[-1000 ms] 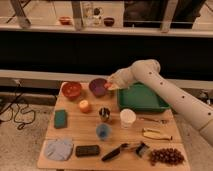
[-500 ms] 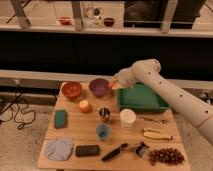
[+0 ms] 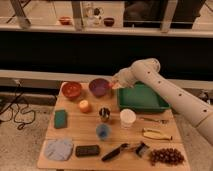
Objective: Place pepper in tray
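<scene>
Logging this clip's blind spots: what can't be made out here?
- Gripper, at the tray's left edge beside the purple bowl: grip too blurred to read.
- Pepper: only a reddish speck at the gripper, too small to confirm.
- Arm: cut off at the right edge.

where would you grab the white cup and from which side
Take the white cup by its rim from straight above, since it stands upright with its open mouth up. The metal cup sits close on one side, so the fingers should close along the other axis. The gripper is up by the tray.
</scene>
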### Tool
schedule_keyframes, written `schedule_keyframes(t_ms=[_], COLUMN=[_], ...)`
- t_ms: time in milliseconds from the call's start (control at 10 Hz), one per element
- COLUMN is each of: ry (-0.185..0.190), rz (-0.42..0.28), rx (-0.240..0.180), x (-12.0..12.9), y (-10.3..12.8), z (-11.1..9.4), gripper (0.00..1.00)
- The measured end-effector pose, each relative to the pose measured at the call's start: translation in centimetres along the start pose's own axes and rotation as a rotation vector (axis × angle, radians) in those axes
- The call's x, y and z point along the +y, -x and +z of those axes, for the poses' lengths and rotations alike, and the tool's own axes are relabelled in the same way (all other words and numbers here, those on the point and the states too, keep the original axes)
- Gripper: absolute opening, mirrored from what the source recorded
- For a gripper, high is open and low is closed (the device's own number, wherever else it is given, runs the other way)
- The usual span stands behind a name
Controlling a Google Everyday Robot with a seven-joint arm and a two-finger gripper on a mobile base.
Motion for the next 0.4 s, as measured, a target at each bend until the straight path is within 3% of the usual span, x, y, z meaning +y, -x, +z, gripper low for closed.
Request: schedule_keyframes(t_ms=[200,400], ry=[-0.001,-0.032], rz=[0.002,0.059], rx=[0.002,0.032], x=[-0.1,-1.1], y=[-0.1,-2.0], z=[0.1,0.0], gripper=[0.02,0.02])
